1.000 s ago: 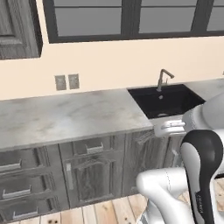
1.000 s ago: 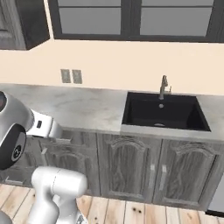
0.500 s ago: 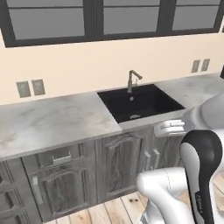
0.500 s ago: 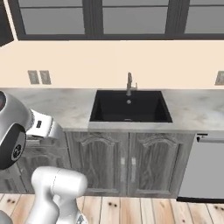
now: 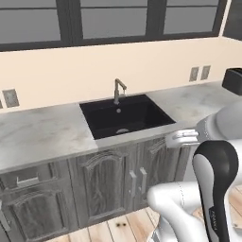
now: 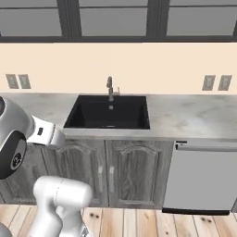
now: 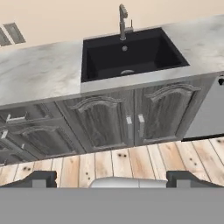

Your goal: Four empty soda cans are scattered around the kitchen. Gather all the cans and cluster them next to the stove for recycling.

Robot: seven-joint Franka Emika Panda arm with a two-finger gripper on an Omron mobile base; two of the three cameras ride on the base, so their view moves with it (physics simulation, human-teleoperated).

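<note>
Left base view: grey marble counter (image 5: pixel 42 134) runs the width of the wall, black sunken sink (image 5: pixel 125 115) set in near centre, faucet (image 5: pixel 118 90) upright at its back edge. Dark grey wood cabinets (image 5: pixel 101 182) below, 2 doors under the sink. Outlet plates (image 5: pixel 200 73) on the cream wall to the right, 1 more at the far left edge. A black box-shaped thing (image 5: pixel 233 80) sits on the counter at the right edge, cropped, can't tell what it is. Arm (image 5: pixel 215 175) rises lower right, white links, dark joint.

Right base view: same sink (image 6: pixel 108 111) and faucet (image 6: pixel 110 88), seen more square-on. Counter (image 6: pixel 194 115) continues right; a light grey appliance front (image 6: pixel 200 178) with a bar handle sits under it, just right of the sink cabinets (image 6: pixel 124 171). 2 outlet plates (image 6: pixel 217 83) on the wall right, 2 more left. Glass-front upper cabinets (image 6: pixel 115 21) along the top. Light plank floor (image 6: pixel 139 224) below. Arm (image 6: pixel 16 139) at lower left.

Hand view: camera looks at the sink (image 7: pixel 131 52) and the cabinet doors (image 7: pixel 118 120) from above and back. Gripper (image 7: pixel 112 178) at the bottom, its 2 dark tips far apart near opposite sides of the picture, jaws spread wide, nothing between them.

Task items: kitchen counters here carry no visible soda cans; can't tell where the cans or the stove are from these views.
</note>
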